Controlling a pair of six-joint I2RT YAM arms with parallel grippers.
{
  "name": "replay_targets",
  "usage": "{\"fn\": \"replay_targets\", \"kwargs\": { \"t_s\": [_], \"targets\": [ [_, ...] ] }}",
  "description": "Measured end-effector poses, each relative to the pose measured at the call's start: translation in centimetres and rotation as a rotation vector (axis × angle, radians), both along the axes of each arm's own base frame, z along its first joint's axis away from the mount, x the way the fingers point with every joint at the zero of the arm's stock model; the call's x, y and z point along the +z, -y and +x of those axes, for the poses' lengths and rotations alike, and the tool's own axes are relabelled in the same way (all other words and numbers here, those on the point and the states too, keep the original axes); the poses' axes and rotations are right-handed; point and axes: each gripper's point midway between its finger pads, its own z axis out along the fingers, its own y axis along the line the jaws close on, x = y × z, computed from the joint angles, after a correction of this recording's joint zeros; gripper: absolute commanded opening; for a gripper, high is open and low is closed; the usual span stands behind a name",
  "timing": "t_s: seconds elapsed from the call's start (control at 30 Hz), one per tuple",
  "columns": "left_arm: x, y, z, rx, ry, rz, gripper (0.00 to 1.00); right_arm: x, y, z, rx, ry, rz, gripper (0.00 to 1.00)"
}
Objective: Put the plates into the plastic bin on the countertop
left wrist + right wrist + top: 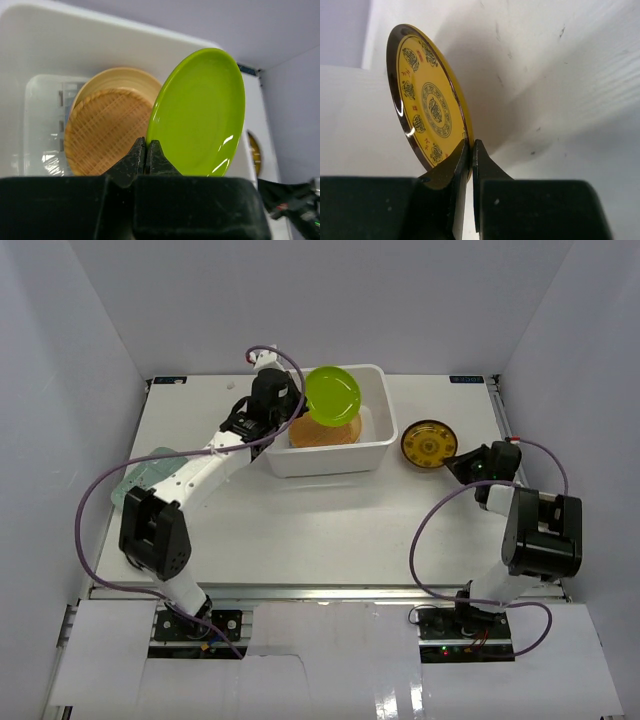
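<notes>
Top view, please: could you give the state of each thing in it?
Lime plate: tilted over the bin, pinched by left tool.
Yellow plate: outside bin, rim pinched by right tool.
Orange plate: in bin, on tan plate.
Mint plate: on countertop, left.

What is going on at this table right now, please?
Two robot arms are loading small plates into a white plastic bin. The left claw pinches the rim of a lime green plate, holding it tilted above the bin, where a ribbed orange plate already overlaps a tan plate. The right claw grips the rim of a yellow-patterned plate just right of the bin; whether it has left the countertop is unclear. A mint-green dish lies at the countertop's left edge.
</notes>
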Motion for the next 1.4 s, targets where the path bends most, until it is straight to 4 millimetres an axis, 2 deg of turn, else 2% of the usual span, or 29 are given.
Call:
{"fn": "replay_targets", "kwargs": {
  "t_s": [0.1,0.23,0.27,0.3,0.37,0.4,0.5,0.53,0.6,0.63,0.73,0.8,0.87,0.97,1.07,1.13,1.17,1.23,1.33,1.37,1.4],
  "targets": [
    [-4.1,-0.1,1.4,-0.011,-0.096,0.056,0.0,4.4,1.1,-1.4,-0.034,0.108,-0.042,0.08],
    [-9.4,-0.5,2.4,-0.018,-0.219,0.127,0.01,12.8,1.1,-2.2,-0.021,0.328,-0.103,0.08],
    [-10.4,-0.6,2.5,-0.016,-0.24,0.141,0.06,14.8,0.7,-2.4,-0.002,0.378,-0.115,0.08],
    [-11.4,-0.8,2.5,-0.015,-0.262,0.158,0.14,16.6,0.3,-2.5,0.021,0.417,-0.125,0.08],
    [-12.7,-1.2,2.5,-0.01,-0.29,0.184,0.2,19.6,-0.9,-2.3,0.078,0.472,-0.147,0.08],
    [-13.2,-1.5,2.5,-0.003,-0.299,0.194,0.32,21.1,-1.7,-2.1,0.113,0.499,-0.159,0.08],
    [-13.5,-2.1,2.6,0.013,-0.306,0.221,0.55,24.7,-5.5,-2.0,0.221,0.565,-0.19,0.08],
    [-13.4,-2.2,2.7,0.015,-0.301,0.224,0.69,25.6,-7.3,-2.2,0.266,0.583,-0.193,0.08],
    [-13.0,-2.3,3.0,0.021,-0.291,0.227,0.82,26.9,-11.5,-2.6,0.375,0.605,-0.194,0.08],
    [-12.7,-2.3,3.0,0.024,-0.283,0.222,0.93,27.5,-13.6,-2.7,0.43,0.617,-0.191,0.08],
    [-11.2,-2.4,2.7,0.014,-0.248,0.213,0.98,27.6,-17.3,-2.3,0.517,0.612,-0.196,0.08],
    [-8.6,-2.7,1.7,-0.001,-0.194,0.195,0.98,27.0,-18.8,-1.1,0.546,0.578,-0.213,0.08],
    [-4.8,-3.2,0.3,-0.015,-0.114,0.163,0.98,26.2,-20.2,0.4,0.56,0.543,-0.239,0.08],
    [3.6,-4.3,-3.0,-0.04,0.069,0.08,0.98,24.4,-22.6,2.2,0.594,0.485,-0.27,0.08],
    [11.3,-6.4,-7.9,-0.06,0.269,0.003,0.98,22.0,-25.2,3.6,0.64,0.424,-0.286,0.08],
    [13.4,-8.0,-11.0,-0.061,0.346,-0.013,0.98,20.1,-26.5,4.2,0.665,0.374,-0.293,0.08],
    [13.7,-8.7,-12.3,-0.058,0.369,-0.013,0.98,19.1,-27.1,4.6,0.676,0.349,-0.297,0.08],
    [12.7,-10.2,-14.2,-0.041,0.372,0.005,0.98,16.8,-28.0,5.1,0.692,0.296,-0.311,0.08],
    [9.0,-11.9,-15.2,0.006,0.306,0.058,0.98,13.6,-28.7,5.5,0.702,0.219,-0.338,0.18],
    [8.0,-12.1,-15.3,0.015,0.282,0.073,0.98,12.7,-28.8,5.4,0.705,0.197,-0.344,0.26],
    [5.6,-12.8,-15.4,0.041,0.228,0.107,0.98,11.9,-28.9,5.3,0.707,0.176,-0.347,0.31]
  ]
}}
